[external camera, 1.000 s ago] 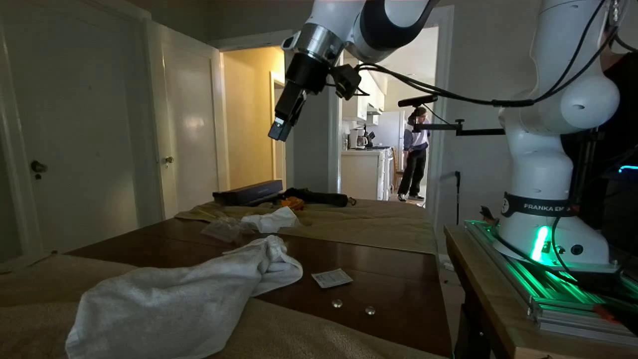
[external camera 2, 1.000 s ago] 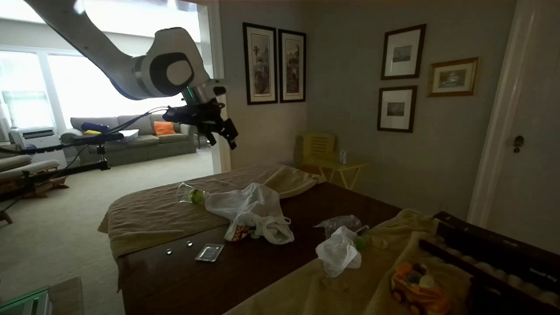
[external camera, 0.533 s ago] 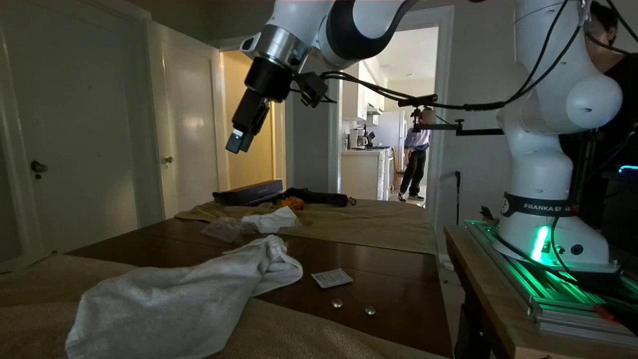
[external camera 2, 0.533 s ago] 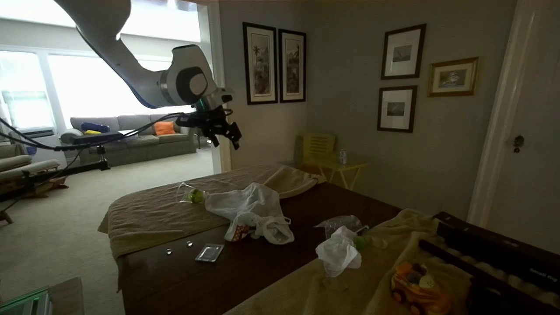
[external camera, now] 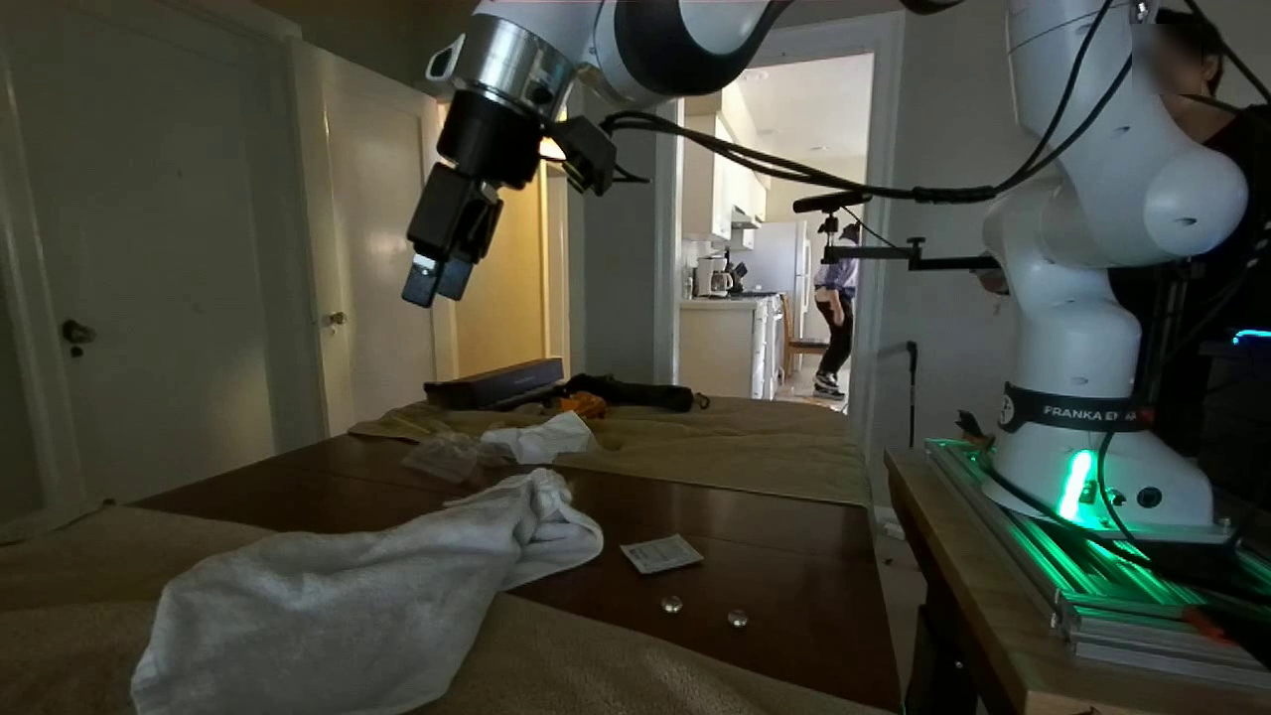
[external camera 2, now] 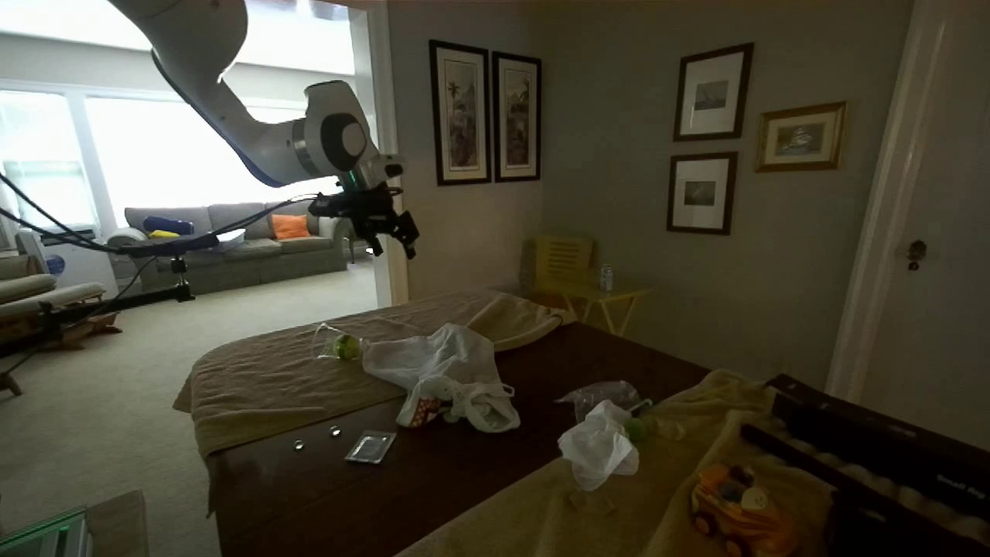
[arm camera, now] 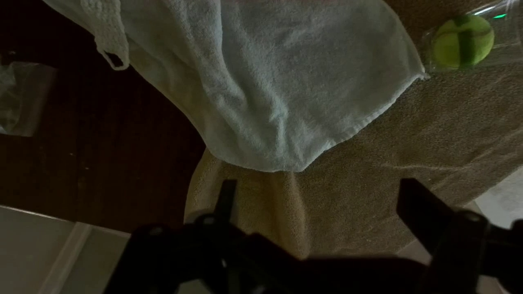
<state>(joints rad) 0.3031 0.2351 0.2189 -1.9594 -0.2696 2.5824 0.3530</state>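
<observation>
I've swung the gripper (arm camera: 318,181) across — jaws spread wide, nothing between them; that leaves it nearest the white towel (arm camera: 286,81), which lies rumpled well below, across tan blanket (arm camera: 363,204) and brown table (arm camera: 135,139).

Looks v. dim, esp. in wrist view; blows out at window (external camera 2: 155,155); glows green nr arm base (external camera: 1132,467).

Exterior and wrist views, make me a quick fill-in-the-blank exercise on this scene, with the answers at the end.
The gripper hangs in the air, its jaws ____, not shut.
In both exterior views, the crumpled terry cloth is coloured ____.
The small round shiny pieces near the flat packet number ____.
Missing words: open; white; two.
</observation>
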